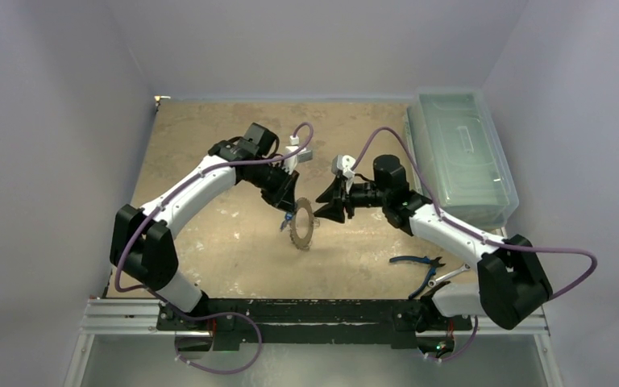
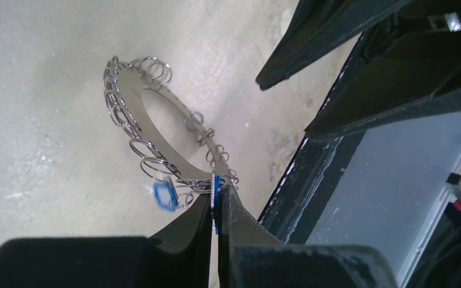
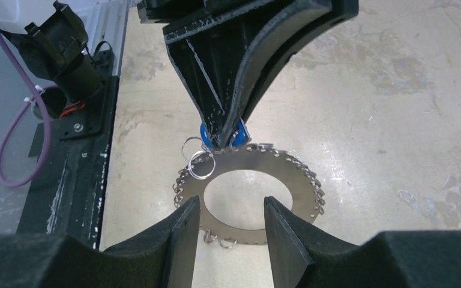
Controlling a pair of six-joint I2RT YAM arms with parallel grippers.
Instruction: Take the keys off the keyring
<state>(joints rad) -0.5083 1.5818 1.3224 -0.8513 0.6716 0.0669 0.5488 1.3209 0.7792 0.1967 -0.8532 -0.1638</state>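
The keyring (image 1: 301,228) is a flat grey metal ring fringed with small wire loops, hanging on edge over the table's middle. My left gripper (image 1: 288,208) is shut on a blue-headed key (image 2: 216,193) at the ring's top and holds the ring (image 2: 129,108) up by it. A second blue-headed key (image 2: 165,195) dangles beside it. My right gripper (image 1: 322,208) is open and faces the ring (image 3: 303,192) from the right, its fingertips (image 3: 189,207) just short of it and holding nothing. The left gripper (image 3: 222,141) and its blue key (image 3: 206,133) also show in the right wrist view. No plain silvery keys are distinct.
A clear plastic box (image 1: 459,153) stands at the back right. Blue-handled pliers (image 1: 419,262) and a silver wrench (image 1: 450,276) lie near the right arm's base. The metal rail (image 1: 314,310) runs along the near edge.
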